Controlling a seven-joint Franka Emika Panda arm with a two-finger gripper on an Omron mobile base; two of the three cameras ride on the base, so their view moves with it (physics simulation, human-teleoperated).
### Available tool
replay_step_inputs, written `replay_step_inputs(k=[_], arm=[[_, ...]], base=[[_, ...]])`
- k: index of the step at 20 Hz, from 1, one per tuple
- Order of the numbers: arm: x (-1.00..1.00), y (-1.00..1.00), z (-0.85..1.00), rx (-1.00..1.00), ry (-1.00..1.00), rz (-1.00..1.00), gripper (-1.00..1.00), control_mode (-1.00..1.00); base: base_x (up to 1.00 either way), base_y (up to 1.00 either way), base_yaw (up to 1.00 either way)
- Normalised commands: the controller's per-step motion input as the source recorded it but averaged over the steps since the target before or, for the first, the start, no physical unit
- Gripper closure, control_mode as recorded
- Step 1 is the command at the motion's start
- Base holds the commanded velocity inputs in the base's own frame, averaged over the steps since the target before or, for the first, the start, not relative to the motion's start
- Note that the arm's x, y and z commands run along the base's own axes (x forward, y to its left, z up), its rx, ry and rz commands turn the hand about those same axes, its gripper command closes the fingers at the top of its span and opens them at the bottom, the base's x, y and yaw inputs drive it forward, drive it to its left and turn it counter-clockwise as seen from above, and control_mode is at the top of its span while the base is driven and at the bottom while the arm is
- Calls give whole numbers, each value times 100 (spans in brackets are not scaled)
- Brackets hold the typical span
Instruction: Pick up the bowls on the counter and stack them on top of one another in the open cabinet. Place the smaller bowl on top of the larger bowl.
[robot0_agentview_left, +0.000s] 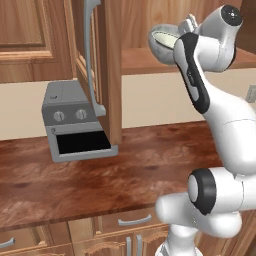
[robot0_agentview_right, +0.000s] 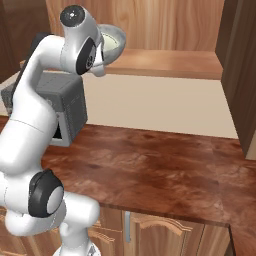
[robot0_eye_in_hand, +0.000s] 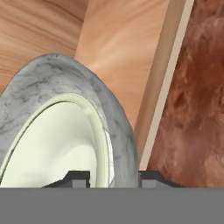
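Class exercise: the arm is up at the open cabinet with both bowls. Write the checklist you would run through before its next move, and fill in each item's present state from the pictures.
1. Cream bowl nested inside grey marbled bowl: ok, its rim sits within the grey rim.
2. Gripper astride the rims: ok, one fingertip sits inside the bowls and one outside.
3. Bowls over the cabinet shelf: ok in the right base view.
4. Grey bowl resting flat on the shelf: cannot tell; the stack looks tilted and its underside is hidden by the arm.
5. Cabinet door clear of the arm: ok, it stands open to the left.
6. Safe to release: cannot tell until item 4 is settled.
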Motion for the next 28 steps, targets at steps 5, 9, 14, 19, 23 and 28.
replay_step_inputs(k=[5,9,14,19,23,28], arm=[[53,10,-6,3,0,-4,100,-100],[47,5,-3,2,1,-4,100,-100],[38,0,-1,0,2,-1,100,-100],[33,0,0,0,1,0,-100,-100],[4,0,0,0,0,0,-100,-100],[0,0,26,1,6,-2,-100,-100]], base=[[0,0,0],[0,0,0],[0,0,0],[0,0,0],[0,0,0],[0,0,0]])
